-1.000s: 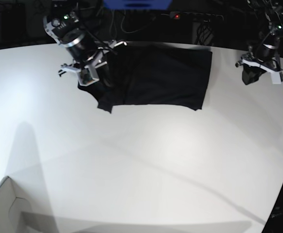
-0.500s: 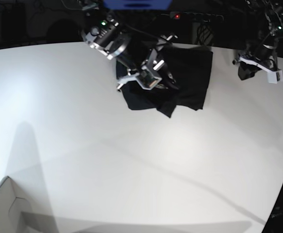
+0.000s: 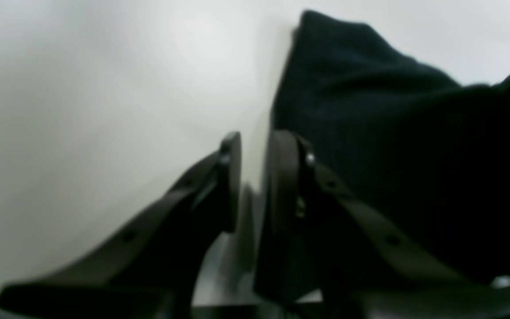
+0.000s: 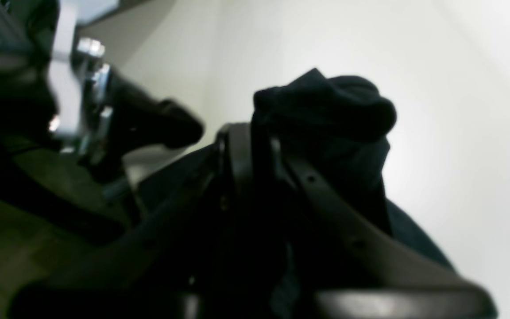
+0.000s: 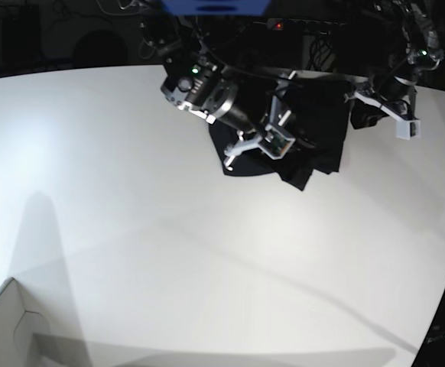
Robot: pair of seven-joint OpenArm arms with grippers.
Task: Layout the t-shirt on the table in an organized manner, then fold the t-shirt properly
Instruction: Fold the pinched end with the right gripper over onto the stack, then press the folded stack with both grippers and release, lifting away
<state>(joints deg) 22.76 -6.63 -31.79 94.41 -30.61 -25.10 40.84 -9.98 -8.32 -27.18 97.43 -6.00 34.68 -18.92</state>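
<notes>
The black t-shirt [image 5: 322, 115] lies bunched and folded over itself at the far side of the white table [image 5: 169, 252]. My right gripper [image 5: 274, 144] hovers over the shirt's near middle part, shut on a fold of the fabric. In the right wrist view that cloth [image 4: 334, 106] bulges out above the right gripper [image 4: 253, 133]. My left gripper [image 5: 364, 115] sits at the shirt's right edge. In the left wrist view the left gripper [image 3: 255, 141] shows a narrow gap with bare table in it, and the shirt [image 3: 370, 110] lies just to its right.
A white box corner [image 5: 8, 329] juts in at the bottom left. Behind the table's far edge are a blue object [image 5: 215, 6], dark cables and a small red light [image 5: 277, 25]. The table's curved edge runs down the right side.
My right arm has swung rightward across the table, dragging the shirt's left side over onto its right half. The left arm has shifted left, up to the shirt's right edge.
</notes>
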